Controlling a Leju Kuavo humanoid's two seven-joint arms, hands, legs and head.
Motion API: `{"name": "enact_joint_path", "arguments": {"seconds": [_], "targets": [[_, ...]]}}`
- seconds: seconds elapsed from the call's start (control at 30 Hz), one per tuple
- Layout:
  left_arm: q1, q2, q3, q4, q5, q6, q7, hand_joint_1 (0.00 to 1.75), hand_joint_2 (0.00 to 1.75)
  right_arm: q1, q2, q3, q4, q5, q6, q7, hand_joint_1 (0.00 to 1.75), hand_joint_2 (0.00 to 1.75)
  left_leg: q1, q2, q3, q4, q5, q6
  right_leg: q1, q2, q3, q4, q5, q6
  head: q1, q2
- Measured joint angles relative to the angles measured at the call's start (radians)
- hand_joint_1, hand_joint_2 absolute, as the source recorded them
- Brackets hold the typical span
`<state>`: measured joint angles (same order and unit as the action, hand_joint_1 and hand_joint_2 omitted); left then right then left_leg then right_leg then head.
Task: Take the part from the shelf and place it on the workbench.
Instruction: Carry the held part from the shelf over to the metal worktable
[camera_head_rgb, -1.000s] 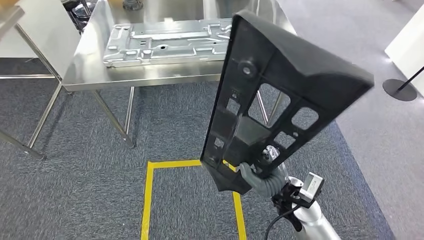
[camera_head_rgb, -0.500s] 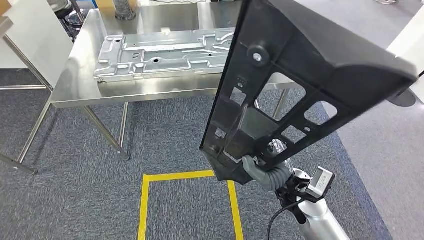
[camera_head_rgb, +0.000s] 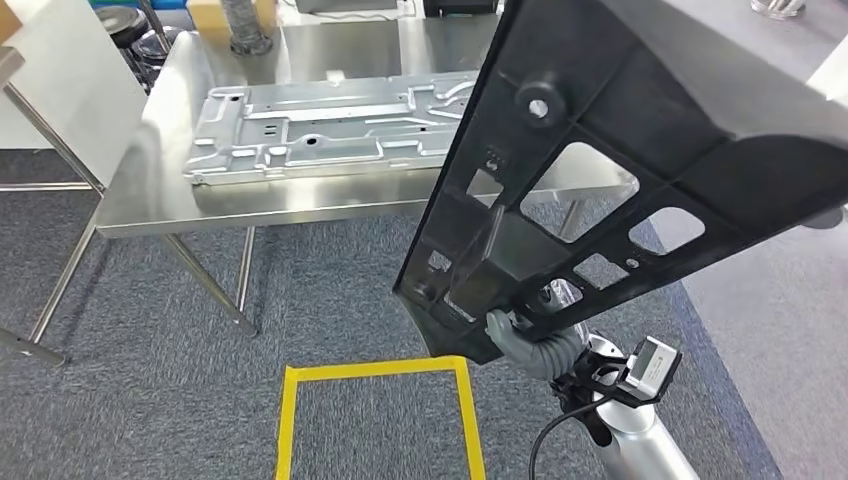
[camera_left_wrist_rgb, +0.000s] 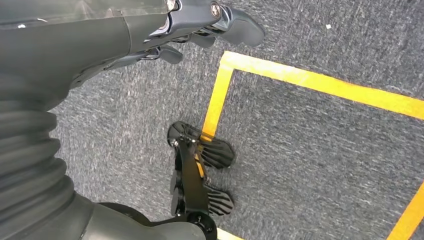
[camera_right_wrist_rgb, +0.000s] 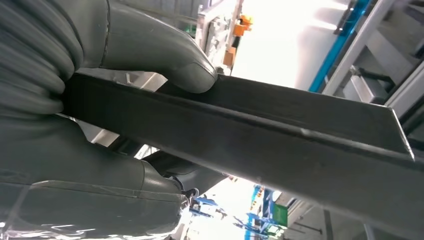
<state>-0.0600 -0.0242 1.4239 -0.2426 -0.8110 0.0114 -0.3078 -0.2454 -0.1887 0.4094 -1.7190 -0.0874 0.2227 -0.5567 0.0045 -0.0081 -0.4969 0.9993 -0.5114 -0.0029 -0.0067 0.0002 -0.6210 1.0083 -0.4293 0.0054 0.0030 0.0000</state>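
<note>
I see grey carpet (camera_head_rgb: 180, 400) marked with a yellow tape square (camera_head_rgb: 375, 372), a steel table (camera_head_rgb: 150, 205) on thin legs ahead carrying a pressed metal panel (camera_head_rgb: 320, 130), and paler smooth floor (camera_head_rgb: 780, 330) off to the right under bright light.

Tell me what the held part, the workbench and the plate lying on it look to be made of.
Part: looks like matte black moulded plastic, ribbed with cut-outs and no shine; coated metal can't be ruled out.
Workbench: likely stainless steel, brushed and mirror-like, reflecting its surroundings.
Plate: apparently stamped sheet metal, dull silver-grey, with pressed ridges and holes.
</note>
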Motion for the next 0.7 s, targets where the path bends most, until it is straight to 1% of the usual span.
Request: {"name": "enact_joint_path", "arguments": {"seconds": [0.03, 0.07, 0.1, 0.13, 0.2, 0.23, 0.27, 0.3, 0.33, 0.37, 0.4, 0.43, 0.47, 0.5, 0.53, 0.57, 0.6, 0.63, 0.67, 0.7], "targets": [[0.000, 0.000, 0.000, 0.000, 0.002, 0.002, 0.000, 0.00, 1.75, 0.000, 0.002, -0.001, -0.003, -0.001, 0.002, -0.001, 1.75, 1.75, 0.001, 0.001, 0.003, 0.006, -0.003, -0.006, -0.001, 0.001, 0.007, -0.003, 0.003, -0.007, 0.000, 0.000], [0.000, -0.001, 0.000, 0.000, 0.004, 0.004, 0.001, 0.00, 1.75, 0.000, 0.004, -0.002, -0.006, -0.001, 0.004, -0.002, 1.75, 1.75, 0.002, 0.002, -0.001, 0.028, -0.007, -0.011, -0.002, 0.001, 0.016, -0.005, 0.001, -0.015, -0.002, 0.000], [-0.001, -0.002, 0.001, 0.000, 0.004, 0.006, 0.001, 0.00, 1.75, -0.001, 0.007, -0.002, -0.007, -0.001, 0.006, -0.002, 1.75, 1.75, 0.003, 0.002, -0.017, 0.063, -0.017, -0.016, -0.002, 0.001, 0.026, -0.007, -0.004, -0.021, -0.003, 0.000], [-0.002, -0.002, 0.001, 0.000, 0.004, 0.007, 0.001, 0.00, 1.75, -0.001, 0.011, -0.002, -0.009, -0.001, 0.008, -0.001, 1.75, 1.75, 0.005, 0.003, -0.047, 0.119, -0.036, -0.019, -0.002, 0.001, 0.034, -0.008, -0.009, -0.026, -0.004, 0.000], [-0.001, -0.004, 0.001, 0.000, 0.004, 0.007, 0.001, 0.00, 1.75, -0.001, 0.017, -0.002, -0.010, 0.000, 0.010, 0.001, 1.75, 1.75, 0.006, 0.003, -0.127, 0.246, -0.087, -0.023, 0.001, 0.001, 0.047, -0.008, -0.023, -0.032, -0.006, 0.000], [0.000, -0.004, 0.001, 0.000, 0.003, 0.007, 0.002, 0.00, 1.75, 0.001, 0.019, -0.002, -0.011, 0.001, 0.010, 0.002, 1.75, 1.75, 0.006, 0.003, -0.160, 0.285, -0.104, -0.023, 0.003, 0.002, 0.055, -0.008, -0.031, -0.033, -0.006, 0.000], [0.002, -0.004, 0.001, 0.000, 0.001, 0.007, 0.002, 0.00, 1.75, 0.002, 0.020, -0.002, -0.011, 0.001, 0.010, 0.003, 1.75, 1.75, 0.006, 0.003, -0.178, 0.292, -0.103, -0.022, 0.004, 0.003, 0.065, -0.008, -0.039, -0.033, -0.006, 0.000], [0.003, -0.004, 0.001, 0.000, -0.001, 0.007, 0.002, 0.00, 1.75, 0.004, 0.020, -0.002, -0.011, 0.002, 0.010, 0.004, 1.75, 1.75, 0.006, 0.003, -0.179, 0.262, -0.078, -0.020, 0.005, 0.003, 0.077, -0.008, -0.048, -0.032, -0.006, 0.000], [0.004, -0.004, 0.001, 0.000, -0.004, 0.006, 0.002, 0.00, 1.75, 0.005, 0.021, -0.002, -0.011, 0.002, 0.010, 0.005, 1.75, 1.75, 0.006, 0.003, -0.165, 0.202, -0.034, -0.016, 0.006, 0.004, 0.090, -0.008, -0.057, -0.031, -0.006, 0.000], [0.004, -0.003, 0.001, 0.000, -0.007, 0.005, 0.002, 0.00, 1.75, 0.006, 0.021, -0.003, -0.012, 0.002, 0.010, 0.005, 1.75, 1.75, 0.005, 0.003, -0.147, 0.132, 0.019, -0.011, 0.007, 0.004, 0.102, -0.008, -0.066, -0.030, -0.006, 0.000], [0.005, -0.002, 0.001, 0.000, -0.010, 0.004, 0.002, 0.00, 1.75, 0.008, 0.021, -0.004, -0.012, 0.002, 0.010, 0.005, 1.75, 1.75, 0.002, 0.003, -0.131, 0.075, 0.049, -0.006, 0.009, 0.004, 0.112, -0.008, -0.074, -0.027, -0.006, 0.000], [0.005, -0.001, 0.001, 0.000, -0.012, 0.003, 0.001, 0.00, 1.75, 0.011, 0.022, -0.005, -0.013, 0.002, 0.010, 0.004, 1.75, 1.75, -0.001, 0.004, -0.120, 0.041, 0.065, 0.001, 0.009, 0.005, 0.117, -0.009, -0.082, -0.022, -0.006, 0.000], [0.006, 0.000, 0.001, 0.000, -0.014, 0.002, 0.000, 0.00, 1.75, 0.014, 0.022, -0.008, -0.013, 0.002, 0.010, 0.002, 1.75, 1.75, -0.004, 0.003, -0.116, 0.026, 0.069, 0.007, 0.010, 0.006, 0.122, -0.006, -0.085, -0.015, -0.006, 0.000], [0.007, 0.001, 0.001, 0.000, -0.015, 0.001, -0.002, 0.00, 1.75, 0.017, 0.022, -0.010, -0.013, 0.002, 0.010, -0.001, 1.75, 1.75, -0.006, 0.003, -0.111, 0.022, 0.061, 0.013, 0.011, 0.006, 0.126, -0.003, -0.086, -0.008, -0.006, 0.000], [0.007, 0.002, 0.001, 0.000, -0.016, 0.001, -0.005, 0.00, 1.75, 0.019, 0.022, -0.012, -0.013, 0.002, 0.010, -0.004, 1.75, 1.75, -0.004, 0.002, -0.101, 0.016, 0.066, 0.020, 0.010, 0.006, 0.128, 0.003, -0.088, -0.002, -0.006, 0.000], [0.007, 0.003, 0.001, 0.000, -0.017, 0.000, -0.007, 0.00, 1.75, 0.021, 0.022, -0.015, -0.014, 0.001, 0.010, -0.006, 1.75, 1.75, -0.002, 0.002, -0.091, 0.010, 0.069, 0.025, 0.010, 0.006, 0.128, 0.019, -0.090, 0.004, -0.006, 0.000], [0.007, 0.004, 0.000, 0.000, -0.017, -0.002, -0.010, 0.00, 1.75, 0.021, 0.022, -0.017, -0.014, 0.001, 0.009, -0.008, 1.75, 1.75, 0.000, 0.002, -0.079, 0.006, 0.068, 0.029, 0.008, 0.005, 0.116, 0.045, -0.099, 0.008, -0.004, 0.000], [0.005, 0.004, 0.000, 0.000, -0.018, -0.003, -0.012, 0.00, 1.75, 0.022, 0.022, -0.020, -0.015, 0.002, 0.009, -0.009, 1.75, 1.75, 0.001, 0.002, -0.069, 0.003, 0.064, 0.033, 0.006, 0.005, 0.091, 0.092, -0.118, 0.013, -0.003, 0.000], [0.004, 0.005, 0.000, 0.000, -0.019, -0.005, -0.013, 0.00, 1.75, 0.026, 0.022, -0.023, -0.016, 0.002, 0.008, -0.012, 1.75, 1.75, 0.001, 0.002, -0.063, 0.002, 0.059, 0.036, 0.003, 0.005, 0.053, 0.153, -0.143, 0.018, -0.001, 0.000], [0.004, 0.006, 0.000, 0.000, -0.020, -0.007, -0.014, 0.00, 1.75, 0.031, 0.023, -0.025, -0.016, 0.002, 0.007, -0.014, 1.75, 1.75, 0.001, 0.001, -0.058, 0.002, 0.052, 0.037, 0.001, 0.005, 0.009, 0.217, -0.169, 0.022, 0.000, 0.000]]}}
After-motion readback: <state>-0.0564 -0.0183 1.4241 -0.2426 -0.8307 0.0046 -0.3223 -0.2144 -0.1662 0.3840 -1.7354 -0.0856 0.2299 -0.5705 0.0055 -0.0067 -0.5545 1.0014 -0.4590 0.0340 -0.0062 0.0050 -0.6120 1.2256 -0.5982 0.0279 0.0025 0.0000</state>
